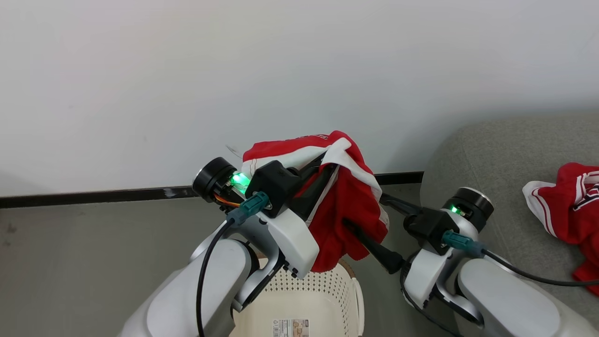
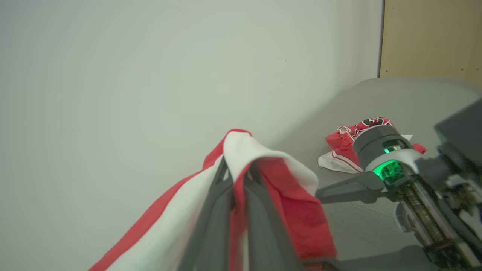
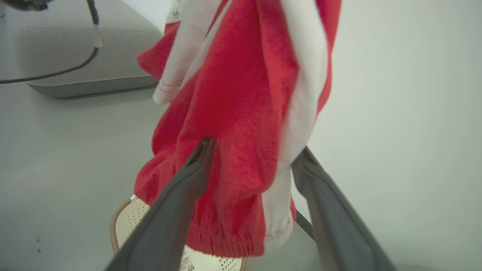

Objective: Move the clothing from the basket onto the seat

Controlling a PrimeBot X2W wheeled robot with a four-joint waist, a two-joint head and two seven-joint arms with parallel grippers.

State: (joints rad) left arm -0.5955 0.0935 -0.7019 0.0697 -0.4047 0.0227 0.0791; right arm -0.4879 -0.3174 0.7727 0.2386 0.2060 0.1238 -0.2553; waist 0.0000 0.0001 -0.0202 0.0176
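Above the basket [image 1: 333,286], left fingers [image 2: 211,226] clamped on clothing [image 1: 348,206], perhaps shorts, right fingers [image 3: 177,205] spread astride it

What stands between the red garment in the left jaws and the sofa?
The right gripper does: its open jaws straddle the hanging red garment, with its arm on the sofa side. Beyond it is bare cushion, and another red garment lies further along the seat.
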